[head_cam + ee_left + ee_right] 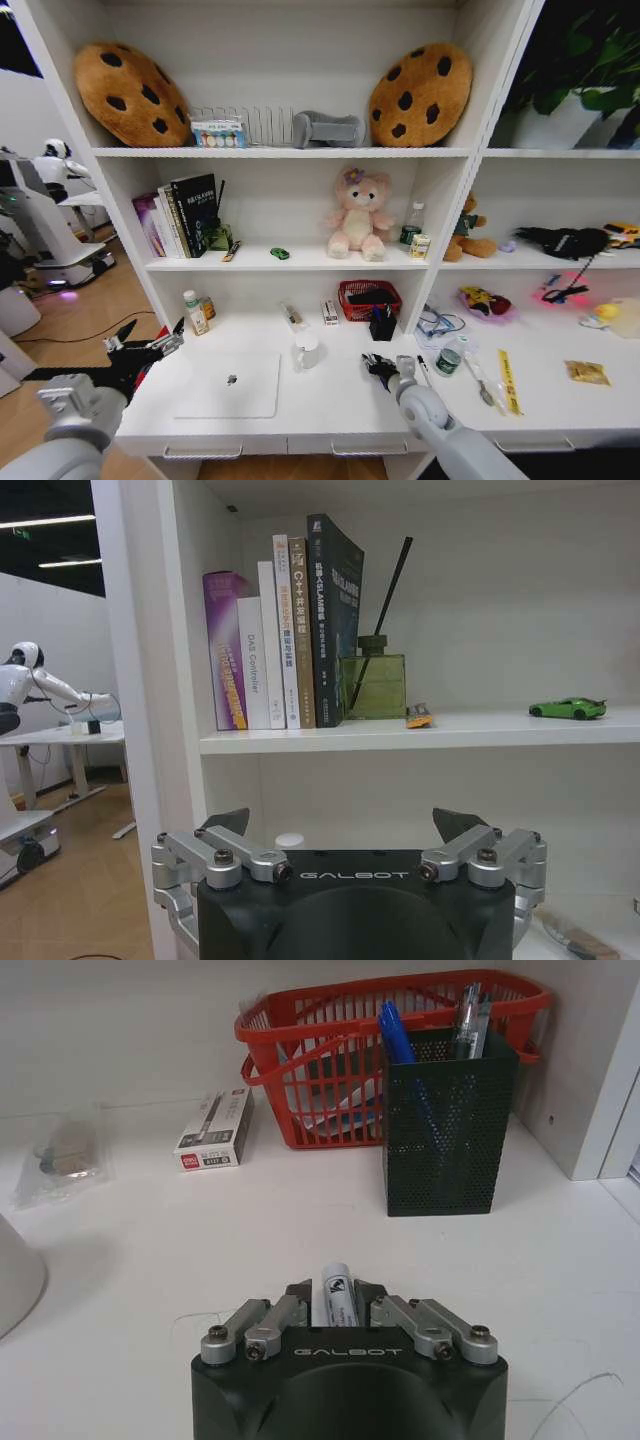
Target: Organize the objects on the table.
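Judging from the long white desk, smooth and glossy, I'm early on: the flat silver laptop, yellow strip and crinkly packet lie loose. My right gripper pinches a white marker near the black mesh pen cup; my left gripper hangs wide, empty.

laptop: silver, shut, flat on table | marker: white, in right hand

Grey rounded arm shells, black wrist blocks marked GALBOT in pale letters. Left gripper and right gripper: silver linkage bars, dark screws, black fingertips.
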